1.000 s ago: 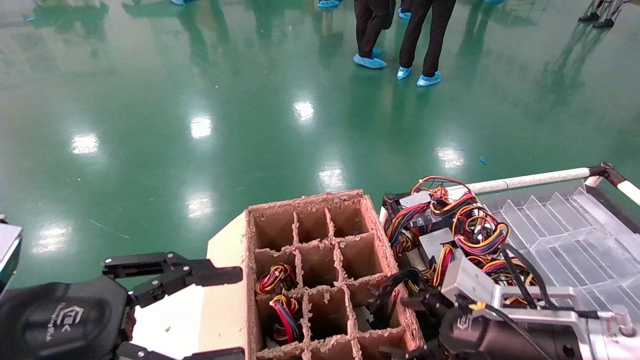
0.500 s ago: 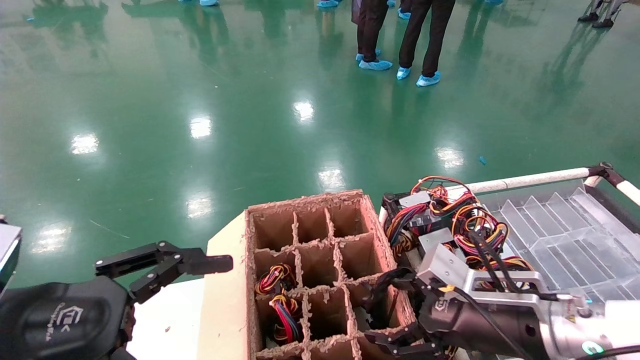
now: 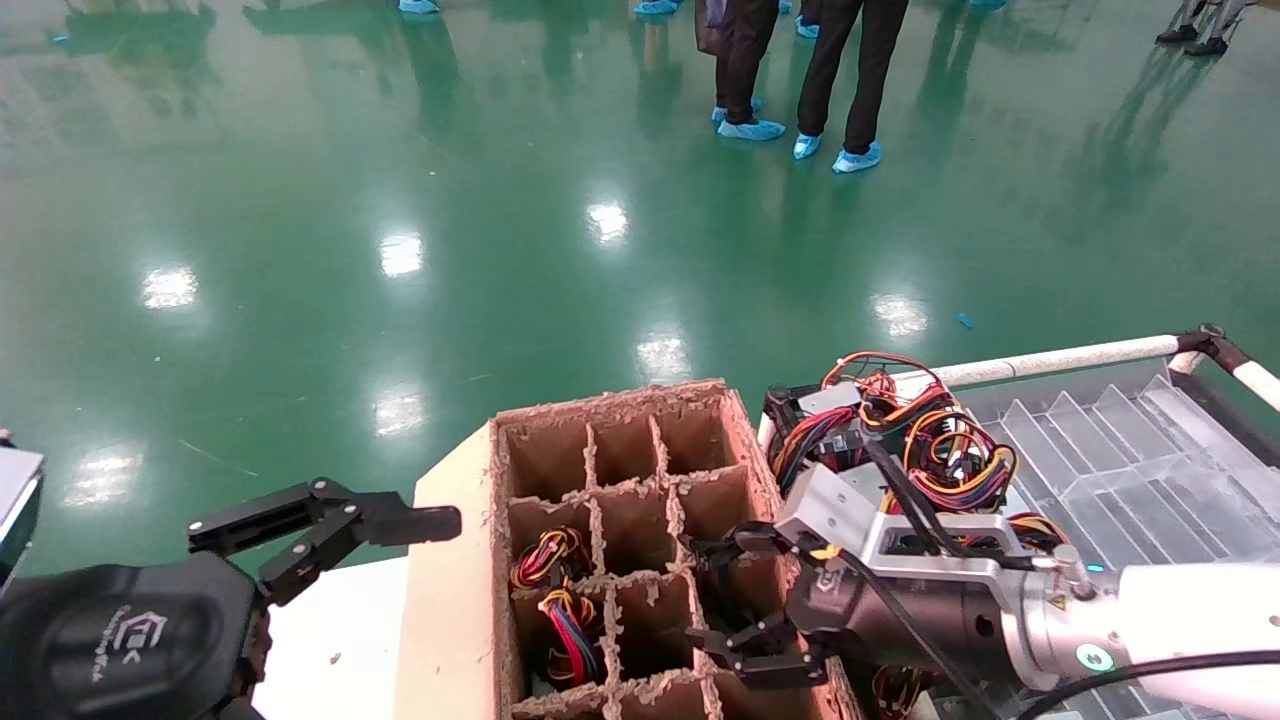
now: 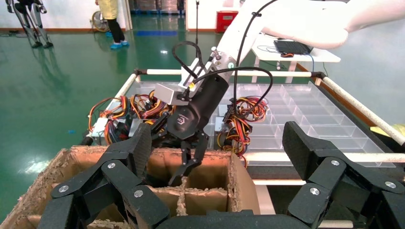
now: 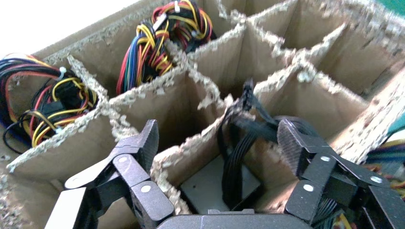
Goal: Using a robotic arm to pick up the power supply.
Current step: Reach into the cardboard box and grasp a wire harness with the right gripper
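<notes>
Right wrist view: right claw point(image 5: 217, 138) spread over power supply point(image 5: 215, 188).

The right gripper point(image 5: 217, 143) is spread over one cell. Its frayed cardboard dividers point(image 5: 191, 148) and black cable bundle point(image 5: 239, 157) crowd the opening.

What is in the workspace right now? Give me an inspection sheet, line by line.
Surface: pale board under a cardboard divider box.
Job's things: power supply deep in one box cell, not gripped.
Clutter: coloured wire bundles in three cells; wired units in a clear tray.
Grippers: right gripper over the supply's cell, fingers open; left gripper beside the box, open.
Cables: black bundle rising from the supply.
Surroundings: green floor; people standing far off.
</notes>
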{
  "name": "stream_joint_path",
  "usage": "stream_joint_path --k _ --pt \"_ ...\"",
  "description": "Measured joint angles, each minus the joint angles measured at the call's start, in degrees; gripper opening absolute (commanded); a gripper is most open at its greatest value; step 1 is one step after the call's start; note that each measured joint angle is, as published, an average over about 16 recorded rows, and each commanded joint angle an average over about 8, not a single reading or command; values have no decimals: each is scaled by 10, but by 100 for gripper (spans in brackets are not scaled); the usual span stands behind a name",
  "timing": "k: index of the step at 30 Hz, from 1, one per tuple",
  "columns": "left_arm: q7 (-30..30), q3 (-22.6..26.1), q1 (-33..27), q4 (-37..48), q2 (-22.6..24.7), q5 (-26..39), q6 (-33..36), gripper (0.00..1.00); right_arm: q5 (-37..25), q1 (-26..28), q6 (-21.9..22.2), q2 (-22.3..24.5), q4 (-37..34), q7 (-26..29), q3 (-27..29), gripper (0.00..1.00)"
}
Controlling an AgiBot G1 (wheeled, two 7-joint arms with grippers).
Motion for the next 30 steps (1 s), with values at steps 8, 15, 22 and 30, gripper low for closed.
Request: stream_joint_path --k 8,15,22,30 --pt "0 0 0 0 0 0 0 100 -11 38 -23 4 1 -81 1 83" --pt "0 0 0 0 0 0 0 100 -21 84 -68 18 1 -180 -2 100" --pt "0 0 0 0 0 0 0 100 -31 116 -109 28 0 -257 -10 100" --pt "0 0 0 0 0 0 0 100 -60 130 -121 16 -1 -311 -26 39"
